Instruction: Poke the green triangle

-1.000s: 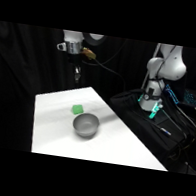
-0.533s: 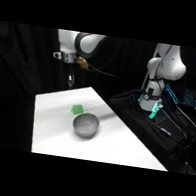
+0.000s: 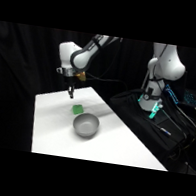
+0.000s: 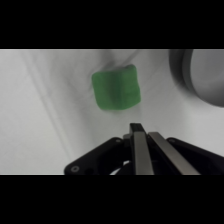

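Observation:
The green triangle (image 3: 77,109) is a small flat bright green block on the white table (image 3: 51,130), just behind the grey metal bowl (image 3: 86,125). My gripper (image 3: 70,93) hangs above the table's far part, a little up and left of the block, not touching it. In the wrist view the green triangle (image 4: 116,89) lies just beyond my gripper (image 4: 140,129), whose two fingers are pressed together with nothing between them.
The bowl's rim (image 4: 200,75) shows at the wrist view's upper right, close to the block. The white base of my own arm with a teal-green piece stands on a black bench (image 3: 148,118) to the right, with cables around it.
The arm has swung from the table's far left edge toward the block and lowered, so the gripper now hangs close behind the green triangle. Block and bowl have not moved.

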